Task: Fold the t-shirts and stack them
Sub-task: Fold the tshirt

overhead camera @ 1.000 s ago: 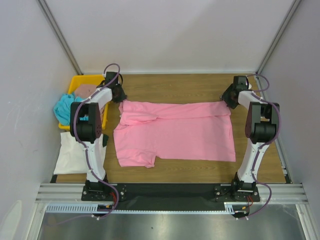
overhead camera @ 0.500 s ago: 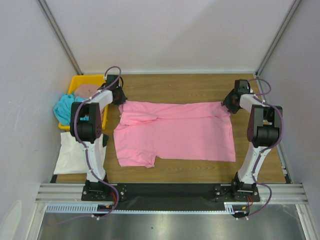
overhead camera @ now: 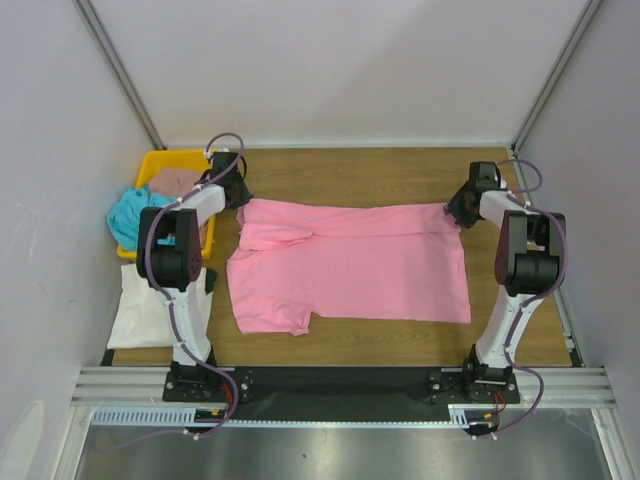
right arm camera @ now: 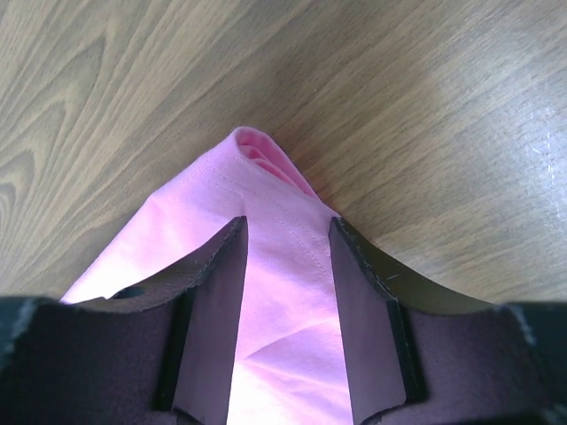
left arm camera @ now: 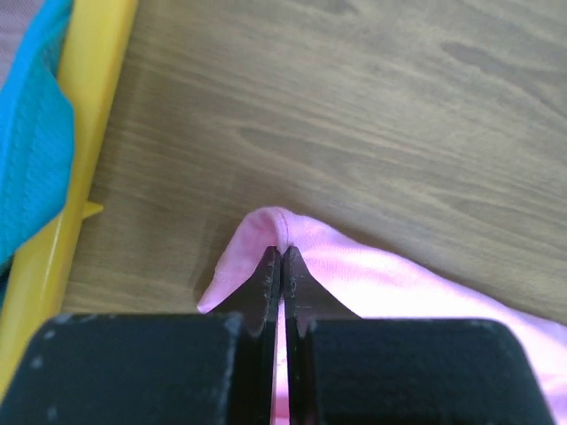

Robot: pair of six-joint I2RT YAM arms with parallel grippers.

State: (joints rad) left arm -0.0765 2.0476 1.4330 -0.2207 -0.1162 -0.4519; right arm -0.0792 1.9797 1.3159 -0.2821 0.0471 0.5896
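Note:
A bright pink t-shirt (overhead camera: 350, 265) lies spread flat across the middle of the wooden table. My left gripper (overhead camera: 236, 194) is at its far left corner, jaws shut on a pinched fold of pink cloth (left arm camera: 266, 232). At the far right corner is my right gripper (overhead camera: 456, 208). It is open, its two fingers (right arm camera: 221, 266) straddling the pink hem (right arm camera: 266, 177), which lies between them on the table. A turquoise t-shirt (overhead camera: 125, 215) hangs over the tray's side, a dusty brown-pink one (overhead camera: 172, 180) lies in the tray, and a cream-white one (overhead camera: 143, 305) lies at the left.
The yellow tray (overhead camera: 162, 157) stands at the far left, close to my left gripper; its wall (left arm camera: 84, 133) shows in the left wrist view. White walls close in the table on three sides. Bare wood (overhead camera: 350, 175) runs behind the pink shirt.
My left gripper has shut on the pink shirt's far left corner. My right gripper has shifted slightly toward me at the far right corner, and its jaws have narrowed.

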